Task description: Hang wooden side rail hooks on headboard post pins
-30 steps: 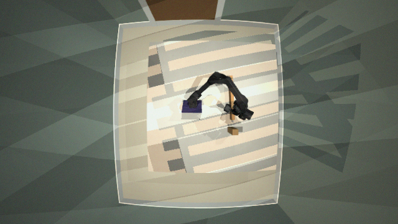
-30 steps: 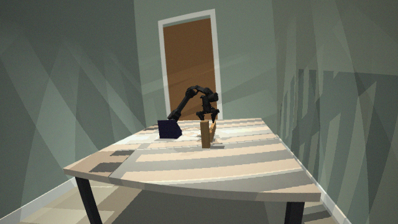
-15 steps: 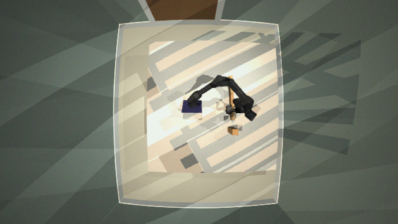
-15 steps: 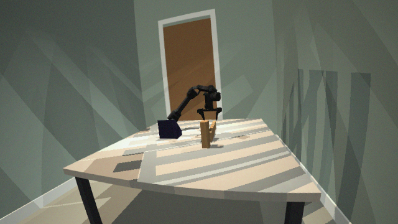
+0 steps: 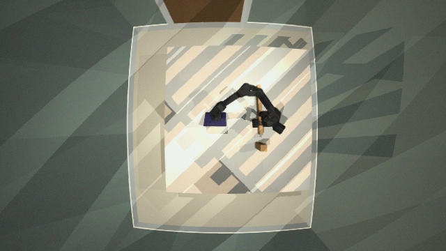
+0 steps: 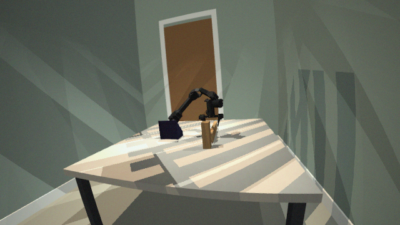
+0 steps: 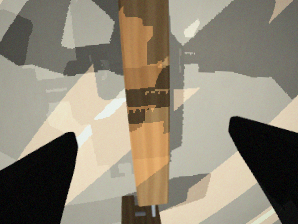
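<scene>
The wooden side rail (image 5: 259, 102) (image 6: 214, 132) (image 7: 150, 170) lies behind the post, its near end pointing at it. The steel hooks (image 5: 260, 136) (image 7: 154, 210) stick out of that end, with a gap to the post in the top view. The upright wooden headboard post (image 5: 261, 146) (image 6: 206, 135) stands on the table; its slot and pins cannot be made out clearly. My gripper (image 5: 260, 123) (image 6: 210, 121) (image 7: 156, 132) is open and empty, pointing down over the rail near its hook end, one finger on each side. Whether the fingertips reach down beside the rail is unclear.
The dark blue arm base block (image 5: 214, 119) (image 6: 169, 130) stands left of the rail and post. My arm arches from it over the far part of the rail. Striped light and shadow cover the table (image 5: 195, 63) (image 6: 250, 175).
</scene>
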Action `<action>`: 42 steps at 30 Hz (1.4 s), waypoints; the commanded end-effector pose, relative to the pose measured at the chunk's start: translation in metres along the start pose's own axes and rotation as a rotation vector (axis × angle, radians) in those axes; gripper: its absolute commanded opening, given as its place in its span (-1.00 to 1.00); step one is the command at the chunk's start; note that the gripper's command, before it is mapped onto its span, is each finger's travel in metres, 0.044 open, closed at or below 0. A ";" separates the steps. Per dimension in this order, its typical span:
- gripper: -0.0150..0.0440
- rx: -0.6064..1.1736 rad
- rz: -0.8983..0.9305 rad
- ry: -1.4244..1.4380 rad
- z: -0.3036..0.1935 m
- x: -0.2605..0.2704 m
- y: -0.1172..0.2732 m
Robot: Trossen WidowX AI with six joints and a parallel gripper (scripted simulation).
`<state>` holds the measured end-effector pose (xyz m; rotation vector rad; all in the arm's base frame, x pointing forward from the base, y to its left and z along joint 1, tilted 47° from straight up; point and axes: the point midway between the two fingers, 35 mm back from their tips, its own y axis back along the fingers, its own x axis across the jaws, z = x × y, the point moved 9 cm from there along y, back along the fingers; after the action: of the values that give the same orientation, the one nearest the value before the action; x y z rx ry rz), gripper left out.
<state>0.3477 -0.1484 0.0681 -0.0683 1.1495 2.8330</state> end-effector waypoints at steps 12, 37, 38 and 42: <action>1.00 -0.007 0.003 -0.007 0.000 0.000 -0.024; 1.00 -0.010 0.003 -0.006 0.001 0.001 -0.064; 1.00 -0.010 0.003 -0.006 0.001 0.001 -0.065; 1.00 -0.011 0.003 -0.007 0.002 0.001 -0.071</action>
<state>0.3545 -0.1016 0.0236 -0.0720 1.1449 2.8320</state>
